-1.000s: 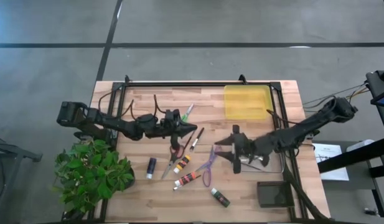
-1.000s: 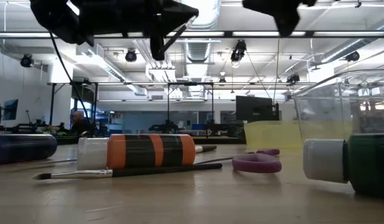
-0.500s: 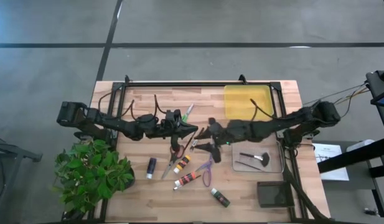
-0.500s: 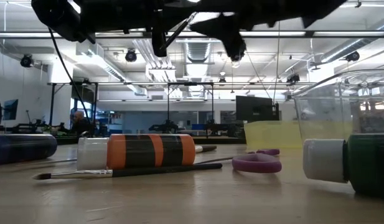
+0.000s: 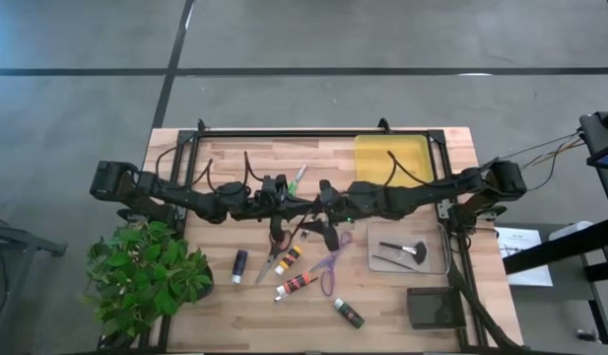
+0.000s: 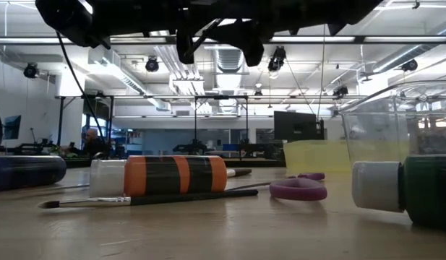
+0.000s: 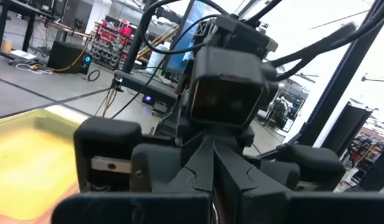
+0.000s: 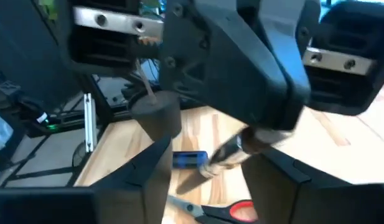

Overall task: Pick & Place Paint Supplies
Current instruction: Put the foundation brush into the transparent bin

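Paint supplies lie in the table's middle. They include a dark brush [image 5: 310, 221], red-handled scissors [image 5: 275, 247], purple scissors [image 5: 329, 268], two orange-banded tubes [image 5: 294, 272], a purple bottle [image 5: 239, 264], a green bottle [image 5: 348, 314] and a green-handled item [image 5: 299, 177]. My right gripper [image 5: 322, 226] hangs open high around another brush, one finger on each side of it in the right wrist view, touching nothing. My left gripper [image 5: 305, 204] is shut on that brush, hovering just beside the right one.
A clear tray [image 5: 438, 264] holding brushes sits at the table's right, with a yellow tray [image 5: 390, 161] at the far right corner. A potted plant [image 5: 146, 276] stands at the near left corner. A dark block [image 5: 429, 308] sits near the right edge.
My right arm has swung from over the clear tray toward the table's left, and its open gripper is now beside the left gripper around the brush that the left one holds. The supplies on the table have stayed where they were.
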